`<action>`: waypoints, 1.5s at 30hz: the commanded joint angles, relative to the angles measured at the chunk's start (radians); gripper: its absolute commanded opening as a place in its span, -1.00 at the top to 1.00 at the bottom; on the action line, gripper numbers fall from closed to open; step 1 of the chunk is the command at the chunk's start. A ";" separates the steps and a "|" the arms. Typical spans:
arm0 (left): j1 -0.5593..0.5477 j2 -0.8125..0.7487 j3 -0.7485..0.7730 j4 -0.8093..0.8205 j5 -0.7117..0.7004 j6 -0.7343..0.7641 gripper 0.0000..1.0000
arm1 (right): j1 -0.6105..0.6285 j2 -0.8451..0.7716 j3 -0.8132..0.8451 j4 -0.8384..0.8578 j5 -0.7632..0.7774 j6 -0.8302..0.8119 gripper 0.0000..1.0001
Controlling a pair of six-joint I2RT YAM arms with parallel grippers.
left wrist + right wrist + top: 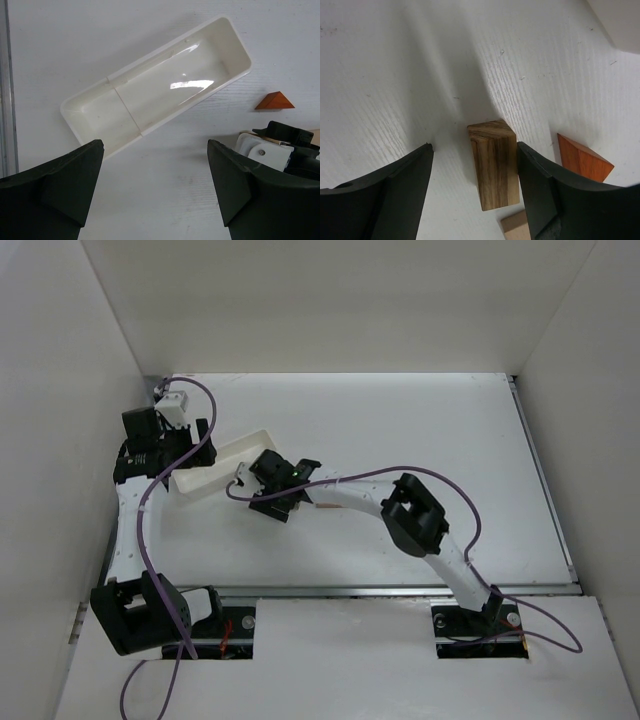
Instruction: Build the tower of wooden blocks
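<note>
In the right wrist view a tan wooden bar stands on the table between my right gripper's open jaws, close against the right finger, with a gap to the left finger. The reddish-brown triangular piece lies just right of that finger, and a pale block's corner shows at the bottom. From above, my right gripper hangs by the tray's right end and hides most of the blocks, but a pale block's edge shows under the arm. My left gripper is open and empty above bare table near the tray; the triangle shows at its right.
The long white plastic tray lies empty at the left, also seen from above. White walls enclose the table. The right gripper's head sits close to the left gripper's right finger.
</note>
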 commanded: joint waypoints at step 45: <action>-0.016 -0.035 0.025 -0.043 0.095 0.076 -0.65 | -0.335 -0.761 -1.261 1.861 -0.298 0.670 1.00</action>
